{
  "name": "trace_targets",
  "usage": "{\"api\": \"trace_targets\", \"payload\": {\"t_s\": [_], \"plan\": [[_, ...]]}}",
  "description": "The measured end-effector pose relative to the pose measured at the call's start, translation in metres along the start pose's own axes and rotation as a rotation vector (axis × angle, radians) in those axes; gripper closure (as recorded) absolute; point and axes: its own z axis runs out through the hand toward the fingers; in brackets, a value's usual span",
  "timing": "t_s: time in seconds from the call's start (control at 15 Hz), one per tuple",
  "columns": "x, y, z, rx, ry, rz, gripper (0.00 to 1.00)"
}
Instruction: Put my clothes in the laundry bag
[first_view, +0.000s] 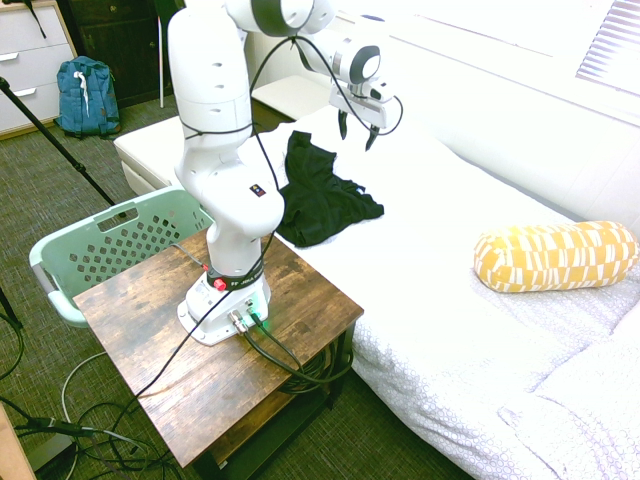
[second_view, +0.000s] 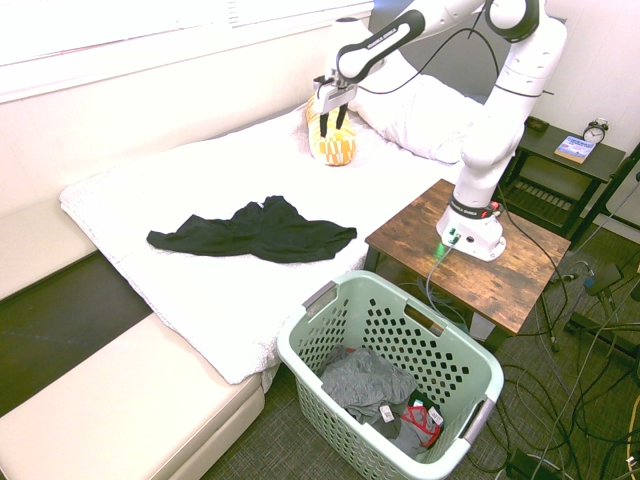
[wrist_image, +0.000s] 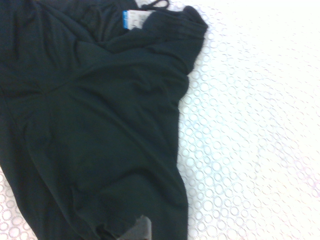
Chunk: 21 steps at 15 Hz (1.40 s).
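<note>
The black garment lies spread on the white bed, also seen in the second exterior view and filling the left of the wrist view, where a small blue-and-white label shows. My gripper hangs open in the air above the bed, beyond the garment's far edge, holding nothing; in the second exterior view the gripper sits high in front of the yellow pillow. The mint-green laundry basket stands on the floor by the bed with some clothes inside; its rim shows left of the wooden table.
A yellow patterned bolster pillow lies on the bed. The wooden side table bears the arm's base. A blue backpack leans by the drawers. A white pillow lies at the bed's head.
</note>
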Motion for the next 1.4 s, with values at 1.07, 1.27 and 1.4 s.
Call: {"api": "trace_targets", "payload": {"t_s": [1.07,1.27,1.4], "plan": [[0.069,-0.17,0.316,-0.05,-0.084,-0.351,0.0],[0.071,-0.17,0.357,-0.064,-0.121,-0.372,0.0],[0.066,-0.173,0.37,-0.064,-0.136,-0.395,0.0]]}}
